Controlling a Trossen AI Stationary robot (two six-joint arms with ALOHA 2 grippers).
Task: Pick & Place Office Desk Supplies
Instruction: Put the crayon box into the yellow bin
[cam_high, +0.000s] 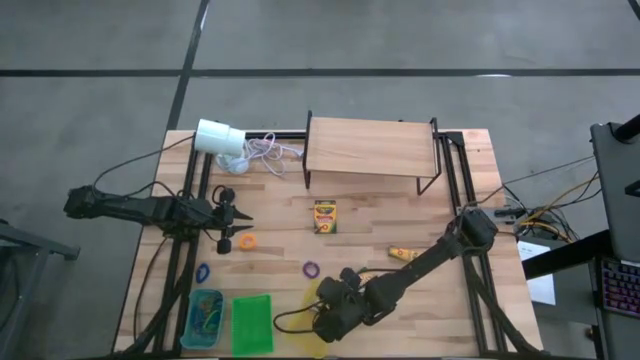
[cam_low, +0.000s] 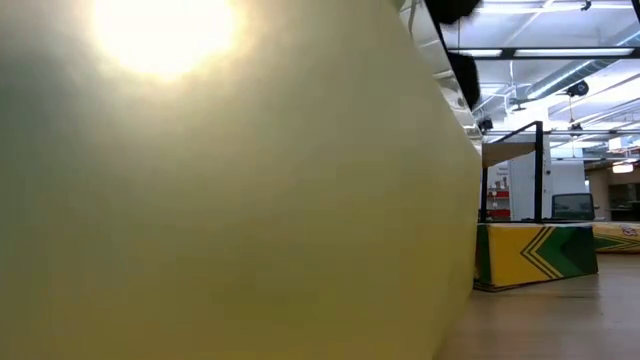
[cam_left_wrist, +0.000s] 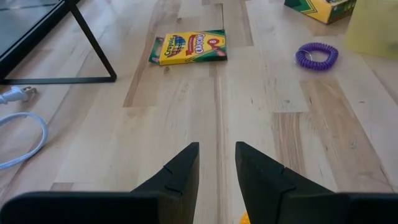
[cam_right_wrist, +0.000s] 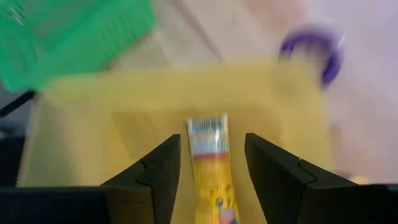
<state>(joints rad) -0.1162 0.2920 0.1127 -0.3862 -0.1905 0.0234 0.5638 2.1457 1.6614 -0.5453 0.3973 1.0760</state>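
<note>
Looking straight down, the right gripper (cam_high: 322, 322) hovers over a yellow tray (cam_high: 309, 297) at the table's near edge, beside the green tray (cam_high: 252, 323); the left gripper (cam_high: 240, 226) waits near an orange band (cam_high: 246, 242). The low view is filled by the yellow tray. The left wrist view shows narrowly parted, empty fingers (cam_left_wrist: 180, 174), with a crayon box (cam_left_wrist: 188, 47) and purple band (cam_left_wrist: 317, 55) ahead. The right wrist view shows spread fingers (cam_right_wrist: 155, 171) released, a yellow packet (cam_right_wrist: 210, 165) between them inside the yellow tray.
</note>
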